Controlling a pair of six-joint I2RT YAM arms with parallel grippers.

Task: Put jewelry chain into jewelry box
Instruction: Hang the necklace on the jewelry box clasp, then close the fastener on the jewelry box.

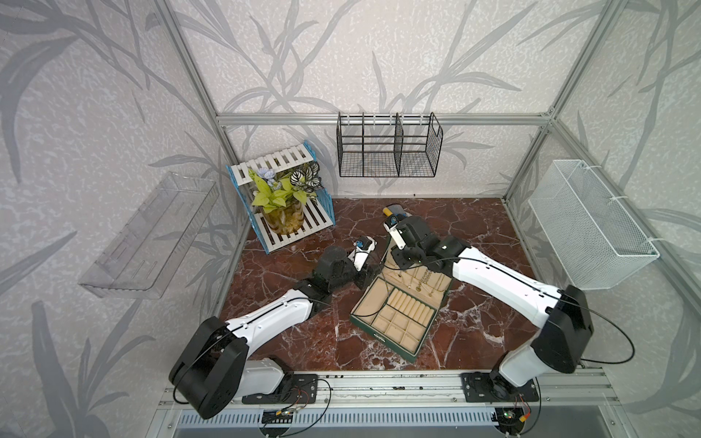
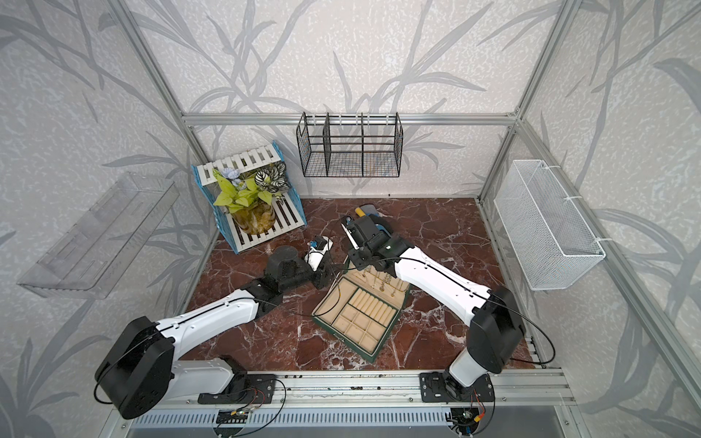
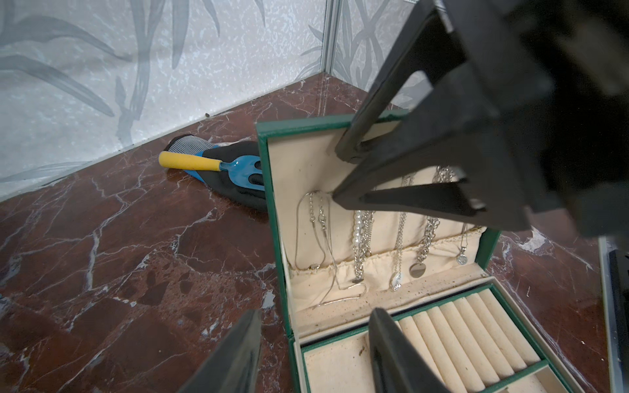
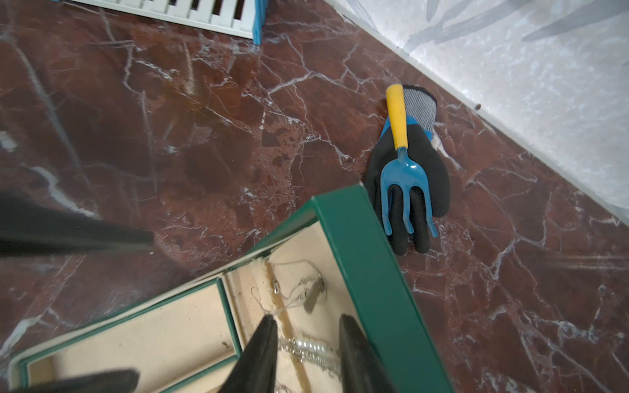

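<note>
The dark green jewelry box (image 1: 381, 338) (image 2: 343, 338) lies open on the marble, its lid (image 3: 272, 190) standing upright. Several silver chains hang on the cream lining; the thin jewelry chain (image 3: 308, 221) hangs at one end and trails over the pocket. My right gripper (image 3: 338, 175) (image 4: 308, 320) is open at the inside of the lid, one fingertip beside the thin chain. A beaded chain (image 4: 306, 350) lies on the lining behind the gap. My left gripper (image 3: 316, 313) (image 1: 366, 275) is open, straddling the box's side wall by the hinge, holding nothing.
A black and blue glove with a blue hand fork (image 4: 405, 170) (image 3: 235, 170) lies just behind the lid. A slatted shelf with a potted plant (image 1: 280, 204) stands at the back left. A black wire rack (image 1: 387, 148) and a white mesh basket (image 1: 591, 223) hang on the walls.
</note>
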